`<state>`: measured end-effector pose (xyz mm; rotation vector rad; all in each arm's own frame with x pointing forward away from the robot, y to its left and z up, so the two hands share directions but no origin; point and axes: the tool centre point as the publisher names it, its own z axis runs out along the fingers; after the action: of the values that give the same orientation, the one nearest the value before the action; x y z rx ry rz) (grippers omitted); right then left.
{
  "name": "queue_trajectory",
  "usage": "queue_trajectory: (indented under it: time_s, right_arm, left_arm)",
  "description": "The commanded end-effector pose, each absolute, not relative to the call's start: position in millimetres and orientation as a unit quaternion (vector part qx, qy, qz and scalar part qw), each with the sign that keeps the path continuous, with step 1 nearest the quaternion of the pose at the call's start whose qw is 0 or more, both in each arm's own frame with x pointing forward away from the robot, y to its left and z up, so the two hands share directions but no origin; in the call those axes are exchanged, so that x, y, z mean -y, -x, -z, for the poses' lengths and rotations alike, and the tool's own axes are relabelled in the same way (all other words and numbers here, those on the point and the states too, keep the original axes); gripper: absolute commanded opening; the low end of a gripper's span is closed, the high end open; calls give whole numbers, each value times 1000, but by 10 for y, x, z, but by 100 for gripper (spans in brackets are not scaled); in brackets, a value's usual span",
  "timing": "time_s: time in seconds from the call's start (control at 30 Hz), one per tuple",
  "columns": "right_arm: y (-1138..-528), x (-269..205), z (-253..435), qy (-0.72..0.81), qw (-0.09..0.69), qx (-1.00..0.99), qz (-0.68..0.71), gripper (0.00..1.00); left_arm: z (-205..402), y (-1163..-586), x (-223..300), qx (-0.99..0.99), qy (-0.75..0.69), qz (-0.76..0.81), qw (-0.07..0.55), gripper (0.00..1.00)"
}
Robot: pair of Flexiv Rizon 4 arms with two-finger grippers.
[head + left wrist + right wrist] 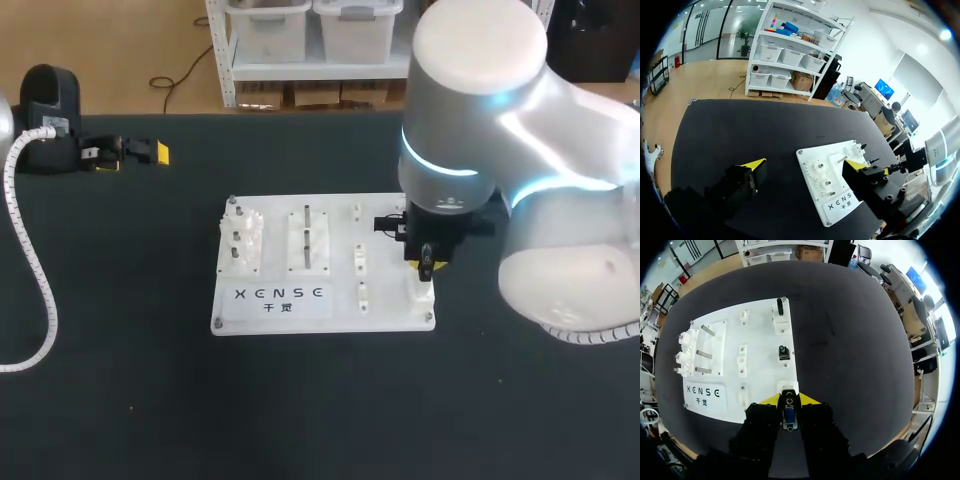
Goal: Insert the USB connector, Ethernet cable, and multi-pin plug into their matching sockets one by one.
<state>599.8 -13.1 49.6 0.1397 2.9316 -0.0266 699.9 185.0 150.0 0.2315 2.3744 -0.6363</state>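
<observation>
One multi-pin plug (pixel 788 416) sits clamped in right hand (pixel 789 399) over lettered board (pixel 765 371); left hand (pixel 805 163) spread apart.

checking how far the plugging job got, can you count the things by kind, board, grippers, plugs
white board: 1
grippers: 2, left gripper and right gripper
black plugs seated in the board: 2
held plug in the right gripper: 1
total: 6
</observation>
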Motion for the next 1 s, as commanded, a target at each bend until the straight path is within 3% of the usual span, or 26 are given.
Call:
queue_trajectory:
  time_s: [0.03, 0.67, 1.0]
  right_arm:
    - [-6024, 138, -227, -50, 96, -994, 15, 0]
    - [-6009, 76, -118, -59, 73, -995, -46, 0]
    - [-5952, 18, -51, -37, 74, -997, -8, 0]
  left_arm:
    - [-1500, -6999, -1850, -908, -89, 243, 330, 100]
    - [-1500, -6999, -1850, -908, -89, 243, 330, 100]
    - [-1500, -6999, -1850, -908, -89, 243, 330, 100]
